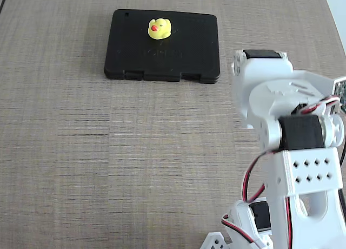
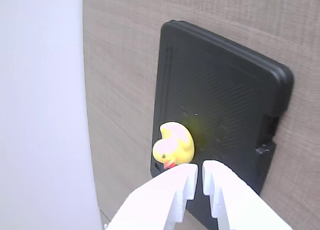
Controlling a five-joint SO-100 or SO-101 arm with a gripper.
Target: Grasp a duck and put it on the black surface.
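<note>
The small yellow duck (image 1: 159,28) with a red-orange beak sits on the black surface (image 1: 189,48), near its far edge, in the fixed view. In the wrist view the duck (image 2: 173,145) rests on the slab (image 2: 225,90) near one long edge, just beyond my fingertips. My gripper (image 2: 200,171) enters the wrist view from the bottom with its white fingers (image 2: 170,200) nearly together and nothing between them. It is drawn back from the duck and does not touch it. In the fixed view the gripper's tips are not visible.
The folded white arm (image 1: 286,151) with red and black wires fills the right and lower right of the fixed view. The wood-grain table (image 1: 108,151) lies around the slab. A pale strip (image 2: 40,110) runs along the left of the wrist view.
</note>
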